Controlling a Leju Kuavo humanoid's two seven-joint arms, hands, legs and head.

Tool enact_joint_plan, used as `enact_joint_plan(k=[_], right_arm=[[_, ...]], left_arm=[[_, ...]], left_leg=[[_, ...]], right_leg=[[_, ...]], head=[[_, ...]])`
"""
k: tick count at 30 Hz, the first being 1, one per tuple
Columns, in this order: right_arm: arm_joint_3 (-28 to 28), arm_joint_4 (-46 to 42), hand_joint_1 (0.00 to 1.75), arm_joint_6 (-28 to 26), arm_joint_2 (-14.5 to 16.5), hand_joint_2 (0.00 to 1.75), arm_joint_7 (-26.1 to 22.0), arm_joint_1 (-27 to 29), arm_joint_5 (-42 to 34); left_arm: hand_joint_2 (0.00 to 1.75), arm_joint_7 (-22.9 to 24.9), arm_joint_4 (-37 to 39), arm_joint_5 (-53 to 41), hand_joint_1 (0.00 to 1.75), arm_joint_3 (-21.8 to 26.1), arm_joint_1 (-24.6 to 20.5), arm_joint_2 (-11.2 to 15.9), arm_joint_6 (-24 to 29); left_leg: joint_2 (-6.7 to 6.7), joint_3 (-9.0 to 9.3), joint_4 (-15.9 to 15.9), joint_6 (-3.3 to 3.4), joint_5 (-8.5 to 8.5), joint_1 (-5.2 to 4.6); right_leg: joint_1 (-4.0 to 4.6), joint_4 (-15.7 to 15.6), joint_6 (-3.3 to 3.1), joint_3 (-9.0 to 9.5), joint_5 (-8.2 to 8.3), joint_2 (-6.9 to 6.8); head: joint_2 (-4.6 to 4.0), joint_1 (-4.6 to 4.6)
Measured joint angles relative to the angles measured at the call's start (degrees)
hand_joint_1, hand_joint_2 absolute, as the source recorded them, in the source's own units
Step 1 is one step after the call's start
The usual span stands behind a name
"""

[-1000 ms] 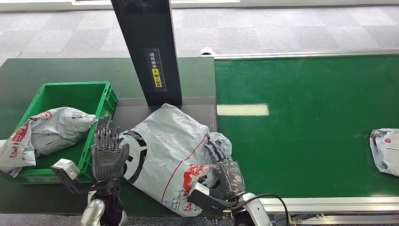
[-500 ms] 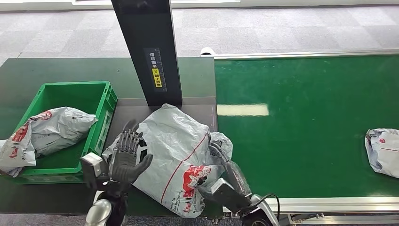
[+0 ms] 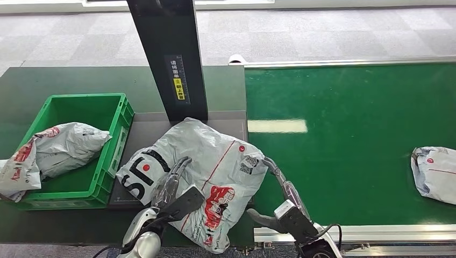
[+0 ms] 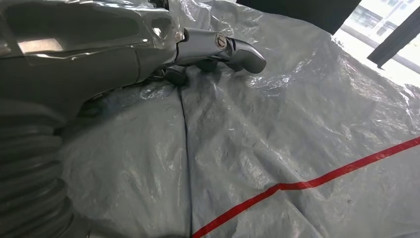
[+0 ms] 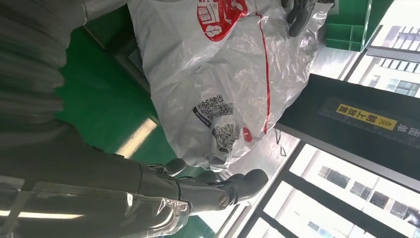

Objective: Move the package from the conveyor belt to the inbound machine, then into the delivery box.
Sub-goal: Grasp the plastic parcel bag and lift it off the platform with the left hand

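While both hands bear on it, findings stand as follows.
Package point(image 3: 207, 161): large grey plastic mailer, crinkled and glossy, puffed, with red line, red print, black lettering and code labels; lies on the inbound machine's dark flat platform point(image 3: 236, 122), near end overhanging.
Left hand point(image 3: 171, 185): fingers extended together, pressed flat on the package's near left face; nothing gripped.
Right hand point(image 3: 279, 180): fingers straight, laid against the package's right edge; thumb apart, nothing clasped.
Machine post point(image 3: 169, 56): black, upright, rectangular, yellow label.
Delivery box point(image 3: 115, 113): green rigid plastic crate, left; holds a grey mailer point(image 3: 59, 148).
Conveyor belt point(image 3: 349, 134): smooth green, right; another mailer point(image 3: 433, 172) at far right.
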Motion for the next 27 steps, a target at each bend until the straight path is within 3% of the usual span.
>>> enact_joint_plan(k=[2, 3, 11, 18, 21, 24, 27], right_arm=[[0.0, 0.0, 0.00, 0.0, 0.0, 1.75, 0.0, 0.0, 0.0], [0.0, 0.0, 0.00, 0.0, 0.1, 1.75, 0.0, 0.0, 0.0], [-0.2, 0.0, 0.00, -0.2, 0.2, 1.75, 0.6, 0.0, 0.1], [-0.3, 0.0, 0.00, -0.4, 0.2, 1.75, 0.8, -0.1, 0.1], [-0.3, 0.1, 0.00, -0.5, 0.2, 1.75, 0.9, -0.2, 0.0], [-0.3, 0.4, 0.00, -0.6, 0.2, 1.75, 1.0, -0.5, -0.2], [-0.3, 0.8, 0.00, -0.8, 0.2, 1.75, 1.0, -0.9, -0.7]], left_arm=[[1.75, -0.6, 0.4, 0.2, 1.67, 0.1, 0.0, -0.1, 0.5], [1.75, -1.4, 0.5, 0.7, 1.73, 0.2, 0.0, -0.1, 0.9], [1.75, -14.1, -2.2, 13.5, 1.75, 3.3, 2.4, -0.8, 2.9], [1.75, -16.2, -4.7, 16.5, 1.75, 4.4, 3.4, -1.0, 2.0], [1.75, -19.3, -5.5, 21.8, 1.75, 4.9, 3.8, -1.3, 1.0], [1.75, -24.4, -7.0, 25.3, 1.75, 5.4, 4.0, -1.7, 5.9], [1.75, -29.0, -9.5, 30.1, 1.75, 4.5, 4.1, -1.6, 18.2]], left_leg=[[0.00, 0.04, 0.0, 0.00, 0.00, 0.00], [0.00, 0.05, 0.0, 0.00, 0.00, 0.00], [-0.03, 0.09, 0.0, 0.00, 0.01, 0.00], [-0.03, 0.00, 0.0, 0.00, 0.00, 0.00], [-0.03, -0.01, 0.0, 0.00, 0.00, 0.00], [-0.03, -0.01, 0.0, 0.00, 0.01, 0.00], [-0.04, -0.01, 0.0, 0.00, 0.01, 0.00]], right_leg=[[0.00, 0.0, 0.00, 0.06, 0.00, 0.00], [0.00, 0.0, 0.00, 0.09, 0.00, 0.00], [0.00, 0.0, 0.00, 0.07, 0.00, 0.00], [0.00, 0.0, 0.00, 0.00, 0.00, 0.00], [0.00, 0.0, 0.00, -0.01, 0.00, 0.00], [0.00, 0.0, 0.00, -0.02, 0.00, 0.00], [0.00, 0.0, 0.00, -0.02, 0.00, -0.01]], head=[[0.00, -0.01], [0.00, -0.01], [0.00, -0.01], [0.00, -0.01], [0.00, -0.01], [0.00, -0.01], [0.00, -0.01]])
